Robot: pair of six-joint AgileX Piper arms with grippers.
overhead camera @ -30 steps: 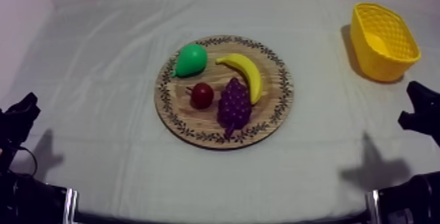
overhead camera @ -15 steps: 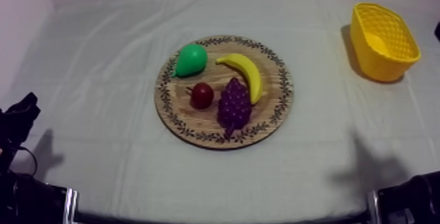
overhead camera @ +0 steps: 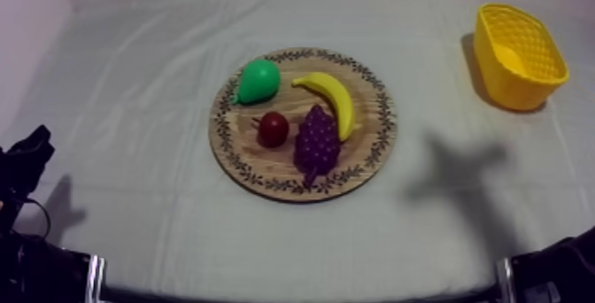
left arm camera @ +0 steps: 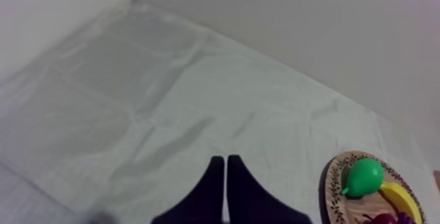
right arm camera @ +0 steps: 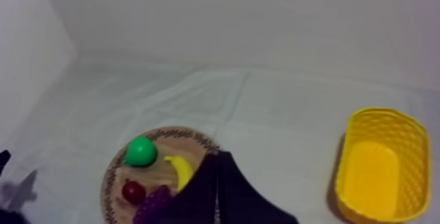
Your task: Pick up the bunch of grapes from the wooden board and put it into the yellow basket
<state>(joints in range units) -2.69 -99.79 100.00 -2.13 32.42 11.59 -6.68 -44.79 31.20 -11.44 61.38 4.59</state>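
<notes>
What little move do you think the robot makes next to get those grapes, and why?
Probably the right gripper should open and come down toward the bunch of grapes: its fingers lie together, up high, off to the right of the wooden board, while the grapes lie untouched on it beside the banana.

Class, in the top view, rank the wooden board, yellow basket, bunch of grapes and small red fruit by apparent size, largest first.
wooden board
yellow basket
bunch of grapes
small red fruit

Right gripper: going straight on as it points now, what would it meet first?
Likely the board, at its rim beside the banana: the right gripper covers that spot in its wrist view. Depth is unclear; it might reach cloth beyond.
</notes>
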